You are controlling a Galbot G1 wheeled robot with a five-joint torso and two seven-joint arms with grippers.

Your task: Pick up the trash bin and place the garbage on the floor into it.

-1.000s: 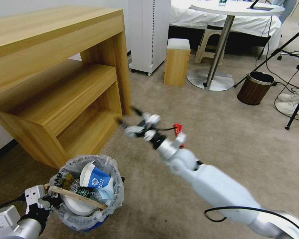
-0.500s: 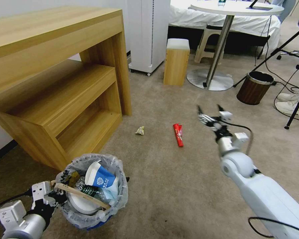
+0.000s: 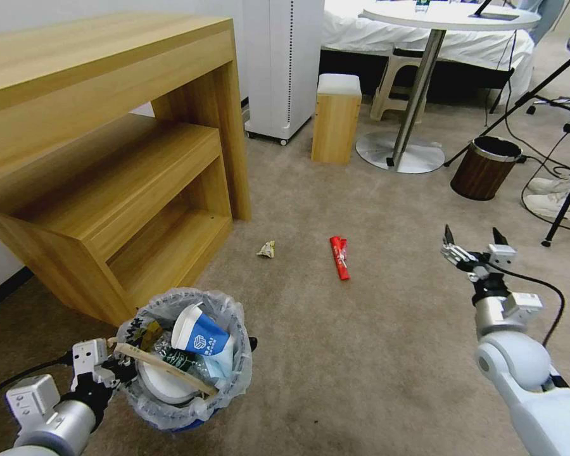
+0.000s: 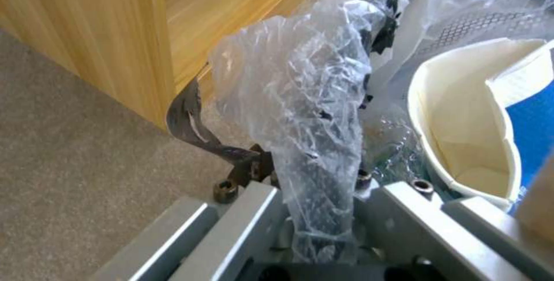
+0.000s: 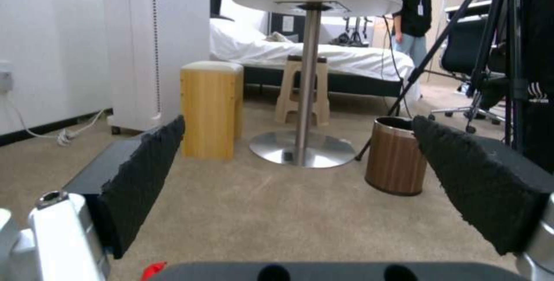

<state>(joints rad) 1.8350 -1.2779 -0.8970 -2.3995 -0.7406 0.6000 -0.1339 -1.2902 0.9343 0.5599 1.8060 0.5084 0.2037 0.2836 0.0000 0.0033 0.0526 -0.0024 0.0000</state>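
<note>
A: Where is the left hand (image 3: 111,370)?
B: Low at seven o'clock in the head view, clamped on the rim of the trash bin (image 3: 231,386); the wrist view shows the crinkled bag (image 4: 300,112) pinched between its fingers.

A: What's in the bin?
B: A blue-white paper cup (image 3: 199,332), a wooden stick (image 3: 164,369) lying across the top, and something round and white beneath. The bin hangs above the floor (image 3: 361,354), just beside the wooden shelf unit (image 3: 107,164).

A: And the right hand (image 3: 474,244)?
B: At four o'clock, held above the carpet with its fingers (image 5: 144,172) spread wide, gripping nothing.

A: Any garbage left out?
B: A red packet (image 3: 339,256) near the centre, with a small crumpled wrapper (image 3: 267,249) at its nine o'clock. A brown bin with a metal rim (image 3: 486,168) stands at two o'clock, well apart.
</note>
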